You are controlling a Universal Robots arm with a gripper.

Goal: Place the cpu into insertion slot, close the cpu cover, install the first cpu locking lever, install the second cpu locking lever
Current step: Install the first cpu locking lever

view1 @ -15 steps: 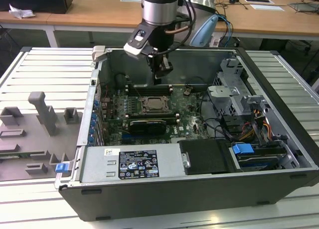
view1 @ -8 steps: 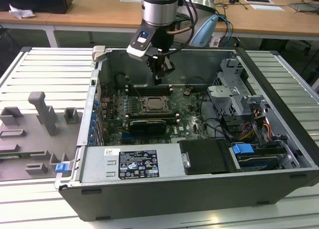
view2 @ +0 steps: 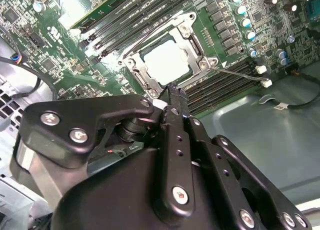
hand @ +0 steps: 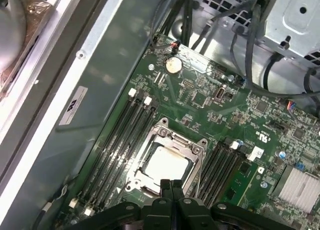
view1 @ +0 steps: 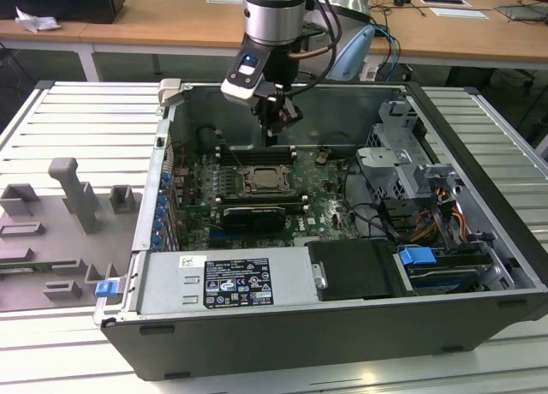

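Observation:
The cpu (hand: 165,162) lies flat in its socket on the green motherboard, its pale metal top showing through the square opening of the cpu cover (hand: 198,151). The silvery cover (view2: 192,40) lies down over the cpu (view2: 167,60). A thin locking lever (view2: 237,74) sticks out sideways from one corner of the socket, over the memory slots. My gripper (hand: 171,184) hangs just above the socket's edge with its black fingers pressed together and nothing between them. In the exterior view the gripper (view1: 272,137) hovers over the socket (view1: 267,180), inside the open computer case.
Memory slots (hand: 120,135) flank the socket on both sides. A long black card (view1: 253,214) sits just in front of it. The drive cage (view1: 398,154) and cable bundles crowd the exterior view's right. Grey fixtures (view1: 73,197) stand on the table at the left.

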